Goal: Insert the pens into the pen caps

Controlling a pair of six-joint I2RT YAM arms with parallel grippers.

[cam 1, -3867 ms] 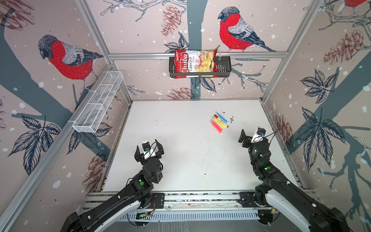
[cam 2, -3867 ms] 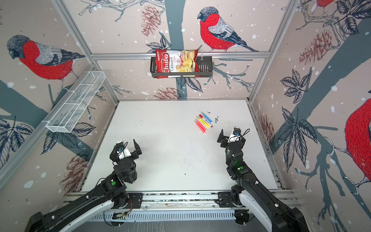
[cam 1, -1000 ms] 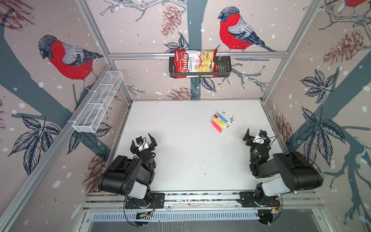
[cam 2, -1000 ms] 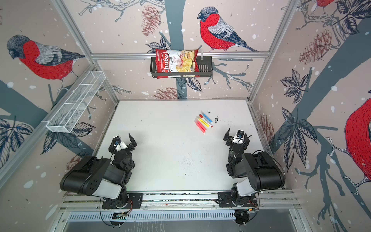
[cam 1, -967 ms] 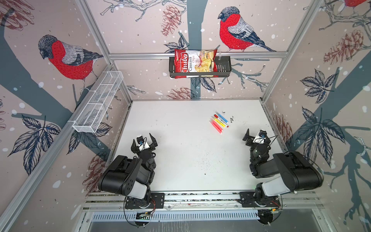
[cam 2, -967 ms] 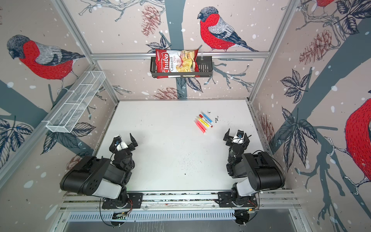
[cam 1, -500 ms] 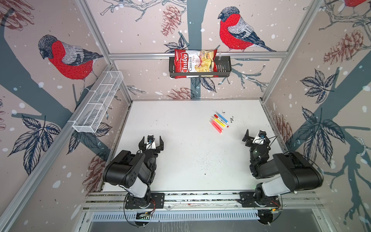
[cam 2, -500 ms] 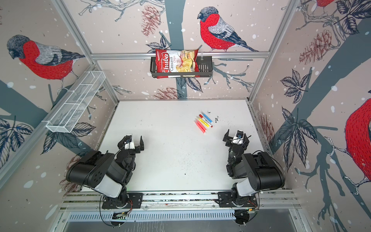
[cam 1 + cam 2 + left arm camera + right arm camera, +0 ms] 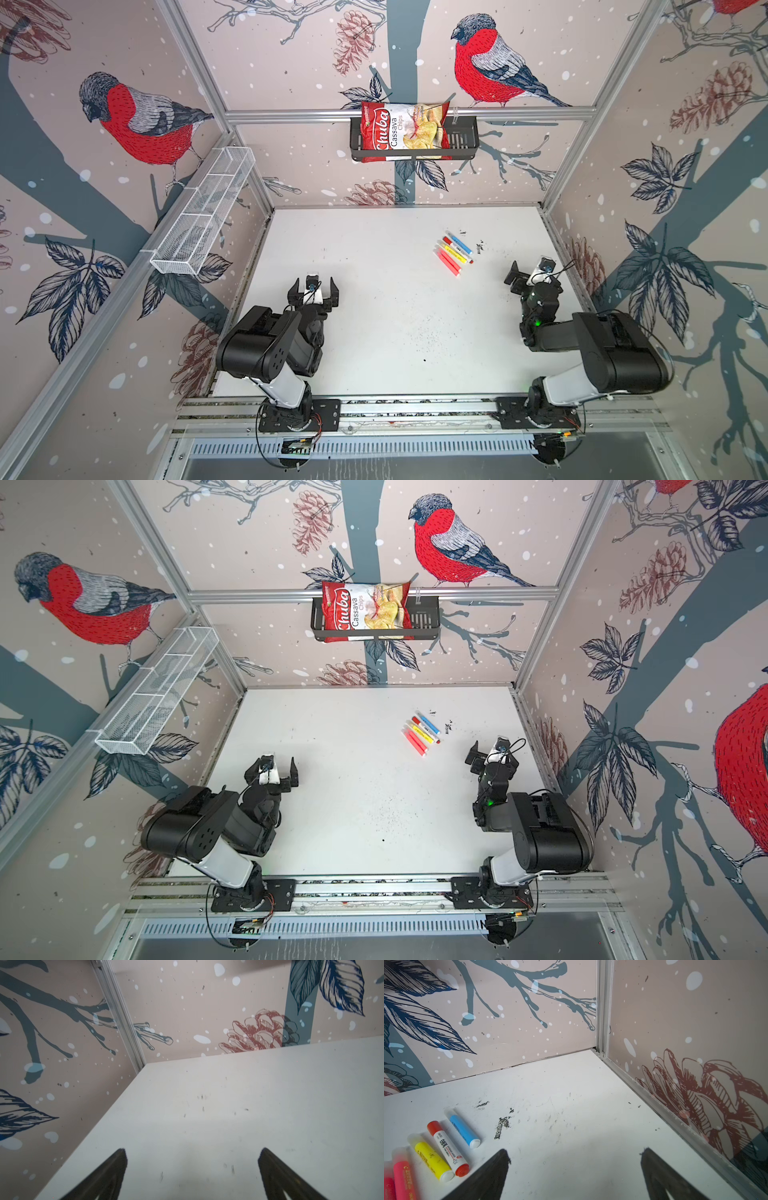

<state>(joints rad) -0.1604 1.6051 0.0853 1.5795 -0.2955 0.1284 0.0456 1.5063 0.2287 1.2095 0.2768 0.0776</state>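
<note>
Five pens lie side by side on the white table, back right. In the right wrist view they are blue, white-barrelled with red ends, yellow and two pink. Whitish translucent pen caps sit on the far ends of the blue, yellow and pink pens. My right gripper is open and empty, just right of the pens. My left gripper is open and empty over bare table, front left.
Black smudges mark the table beside the pens. A chips bag sits in a black basket on the back wall. A white mesh tray hangs on the left wall. Both arms are folded back near the front rail.
My left gripper has swung to the right and now points toward the back wall. The right arm has moved but the pens have not in the last second.
</note>
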